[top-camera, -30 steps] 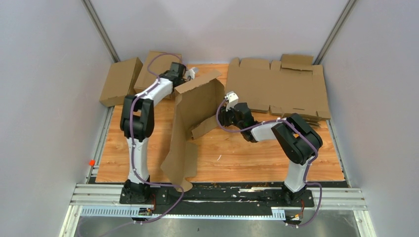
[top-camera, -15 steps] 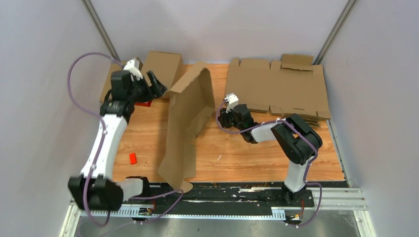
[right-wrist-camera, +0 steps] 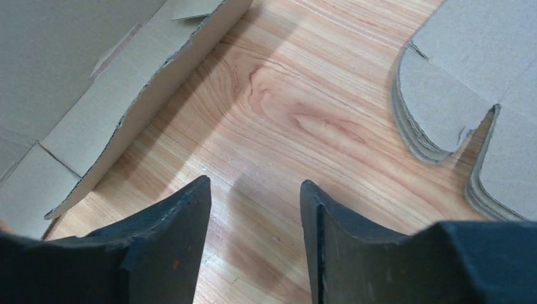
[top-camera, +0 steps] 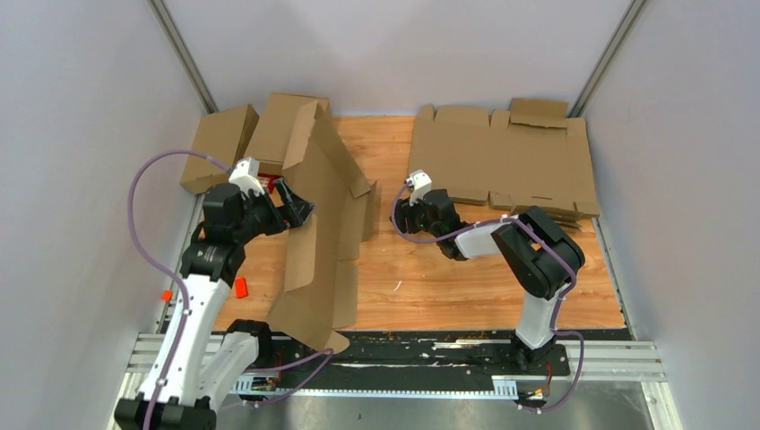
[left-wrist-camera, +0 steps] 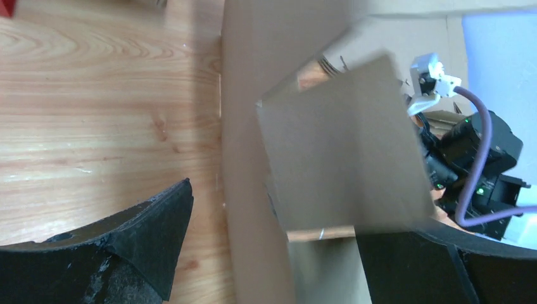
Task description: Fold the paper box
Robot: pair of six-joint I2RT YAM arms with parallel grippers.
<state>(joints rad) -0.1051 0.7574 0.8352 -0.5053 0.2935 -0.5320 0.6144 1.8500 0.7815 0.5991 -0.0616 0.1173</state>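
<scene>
Most folding remained undone: the paper box stood only partly raised, while the left gripper and right gripper gaped apart, holding nothing.

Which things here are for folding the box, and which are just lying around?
For the job:
- paper box, partly folded
- left gripper and right gripper, both open

Just lying about:
- stack of flat cardboard sheets
- folded cardboard boxes at the back left
- small red card
</scene>
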